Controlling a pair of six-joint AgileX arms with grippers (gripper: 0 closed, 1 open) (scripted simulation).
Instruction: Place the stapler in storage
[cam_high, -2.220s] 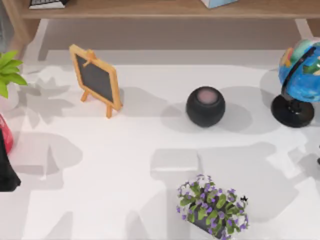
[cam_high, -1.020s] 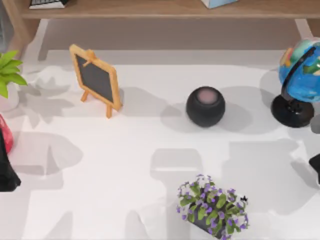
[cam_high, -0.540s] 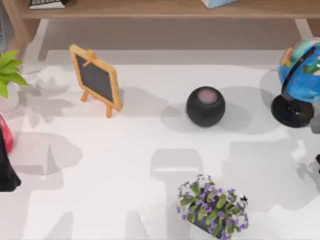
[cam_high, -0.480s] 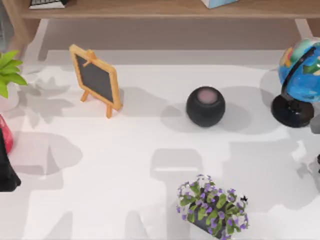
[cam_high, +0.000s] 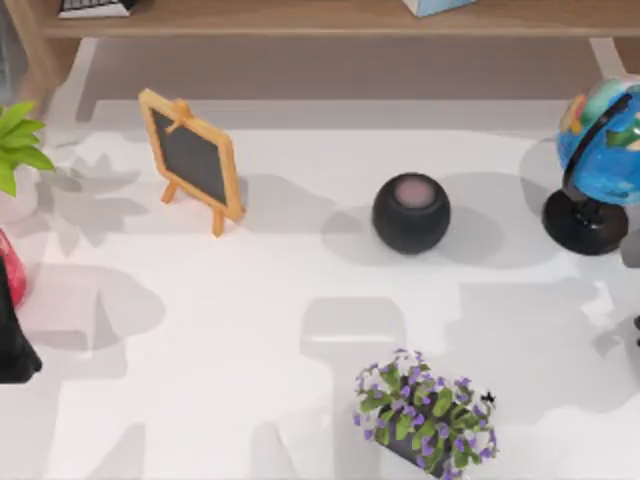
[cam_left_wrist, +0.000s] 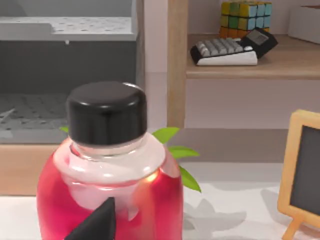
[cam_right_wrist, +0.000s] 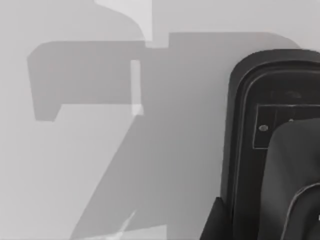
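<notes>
Across the white tabletop (cam_high: 250, 330) stand a wooden-framed chalkboard easel (cam_high: 192, 160), a black round speaker (cam_high: 411, 212), a blue globe on a black stand (cam_high: 600, 150) and a purple-flowered potted plant (cam_high: 425, 415). A wooden shelf (cam_high: 330, 18) runs along the far edge. It carries a grey-keyed calculator (cam_left_wrist: 232, 49) and a multicoloured puzzle cube (cam_left_wrist: 246, 17).

The left tool (cam_high: 14, 350) sits at the left edge beside a red bottle with a black cap (cam_left_wrist: 107, 165); whether it is apart or together cannot be told. The right tool (cam_right_wrist: 292, 175) hangs over a black round-ended stapler (cam_right_wrist: 245, 150) lying on the tabletop at the right edge. Its state cannot be told either.
</notes>
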